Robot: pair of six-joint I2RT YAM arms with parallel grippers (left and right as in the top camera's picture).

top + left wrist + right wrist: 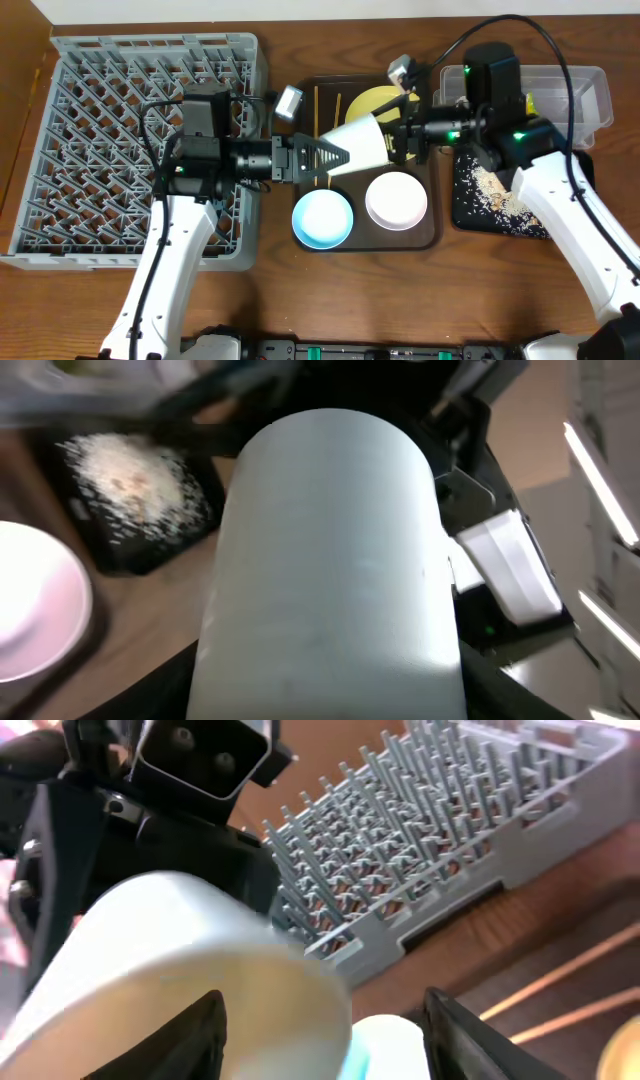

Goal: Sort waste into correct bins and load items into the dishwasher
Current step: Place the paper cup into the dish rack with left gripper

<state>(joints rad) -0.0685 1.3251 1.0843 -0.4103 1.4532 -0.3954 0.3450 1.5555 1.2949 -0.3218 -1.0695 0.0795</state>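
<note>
A white cup (362,146) hangs on its side above the brown serving tray (432,232). My left gripper (335,158) is shut on its narrow end, and the cup (330,560) fills the left wrist view, a finger at each side. My right gripper (400,135) stands open at the cup's wide mouth. In the right wrist view the cup (170,970) lies by one finger, with a wide gap to the other. On the tray lie the yellow plate (375,101), light-blue bowl (322,218), small white bowl (396,199) and chopsticks (317,105).
The grey dish rack (140,150) fills the left of the table. At the right, a clear tub (575,95) stands behind a black tray (490,195) holding rice scraps. Both arms meet over the brown tray's middle.
</note>
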